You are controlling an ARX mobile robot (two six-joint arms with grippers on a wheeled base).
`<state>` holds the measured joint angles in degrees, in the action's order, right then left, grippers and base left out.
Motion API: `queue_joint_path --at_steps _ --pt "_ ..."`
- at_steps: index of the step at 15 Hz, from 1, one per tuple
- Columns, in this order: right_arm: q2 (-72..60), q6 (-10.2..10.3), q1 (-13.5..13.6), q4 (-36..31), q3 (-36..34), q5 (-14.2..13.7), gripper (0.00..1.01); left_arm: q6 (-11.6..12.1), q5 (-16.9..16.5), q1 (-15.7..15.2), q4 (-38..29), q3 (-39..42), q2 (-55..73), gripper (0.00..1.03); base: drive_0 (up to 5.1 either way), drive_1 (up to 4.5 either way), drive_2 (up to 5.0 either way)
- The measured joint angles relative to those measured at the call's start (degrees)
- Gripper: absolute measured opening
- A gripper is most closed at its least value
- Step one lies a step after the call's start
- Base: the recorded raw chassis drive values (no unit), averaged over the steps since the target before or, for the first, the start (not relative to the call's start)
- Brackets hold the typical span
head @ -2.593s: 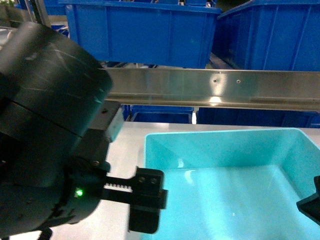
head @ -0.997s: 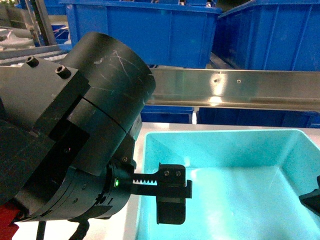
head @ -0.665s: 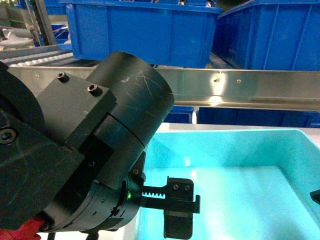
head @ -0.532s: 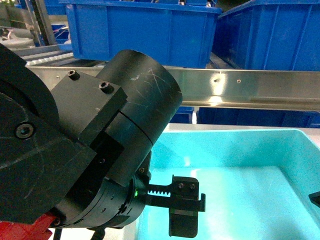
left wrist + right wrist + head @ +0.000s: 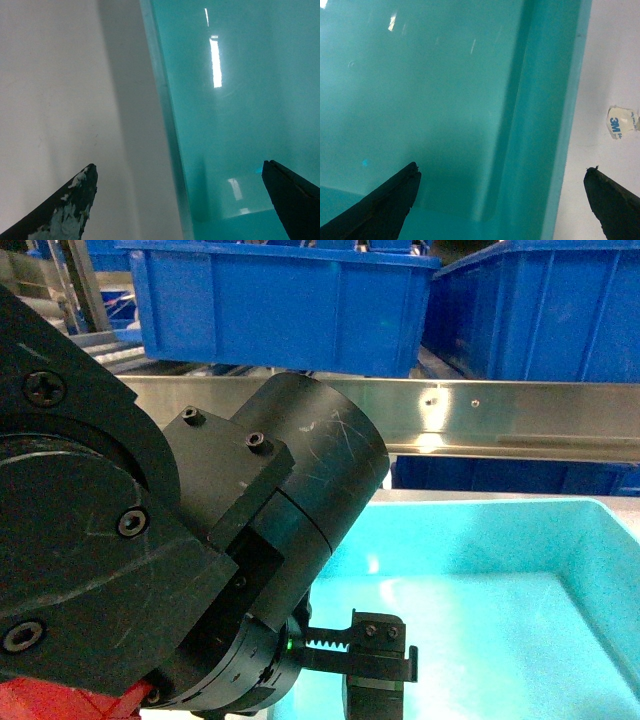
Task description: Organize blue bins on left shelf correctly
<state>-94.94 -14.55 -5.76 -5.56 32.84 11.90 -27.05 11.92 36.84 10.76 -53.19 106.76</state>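
Note:
A turquoise blue bin lies open and empty on a pale surface, below the steel front rail of the left shelf. In the left wrist view my left gripper is open, its jaws straddling the bin's left wall, one outside and one inside. My right gripper is open as well and straddles the bin's right wall. One left finger shows inside the bin in the head view. The right gripper is out of the head view.
My bulky black left arm blocks the left half of the head view. Dark blue crates stand on the shelf above the rail, and more show beneath it. A scrap of 3M tape lies on the pale surface.
My left arm has swung right and closer to the camera, its finger moving further into the bin. The right gripper's tip has slipped out of the head view at the right edge.

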Motion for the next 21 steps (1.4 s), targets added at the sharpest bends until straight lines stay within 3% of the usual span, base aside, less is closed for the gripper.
queue_joint_path --at_steps 5,10,11,12,14,16,17,21 --pt "-2.78 -0.42 -0.72 -2.64 -0.52 0.11 0.98 -1.49 -0.28 0.39 1.6 -0.57 1.9 0.98 0.0 0.0 0.0" --pt "-3.72 -3.13 -1.77 -3.41 -1.84 -0.94 0.98 -1.62 -0.66 0.52 1.73 -0.74 2.54 0.97 0.0 0.0 0.0" --pt "-3.72 -3.17 -1.77 -3.39 -1.84 -0.94 0.69 -1.66 -0.66 0.52 1.7 -0.74 2.54 0.6 0.0 0.0 0.0" --pt "-3.72 -3.26 -1.77 -3.39 -1.84 -0.94 0.43 -1.66 -0.66 0.52 1.7 -0.74 2.54 0.34 0.0 0.0 0.0" --pt "-3.72 -3.32 -1.77 -3.39 -1.84 -0.94 0.23 -1.68 -1.16 0.55 1.6 -0.83 2.54 0.14 0.0 0.0 0.0" --pt "-3.72 -2.64 -1.75 -3.43 -1.86 -1.38 0.08 -2.08 -1.51 0.57 1.6 -0.98 2.54 0.01 0.0 0.0 0.0" --pt "-3.72 -1.53 -1.75 -3.58 -1.86 -1.84 0.04 -2.25 -2.16 0.59 1.62 -1.11 2.54 0.02 0.0 0.0 0.0" --pt "-3.69 0.24 -1.84 -4.31 -2.05 -1.7 0.02 -2.62 -2.49 0.63 1.62 -1.11 2.54 0.02 0.0 0.0 0.0"
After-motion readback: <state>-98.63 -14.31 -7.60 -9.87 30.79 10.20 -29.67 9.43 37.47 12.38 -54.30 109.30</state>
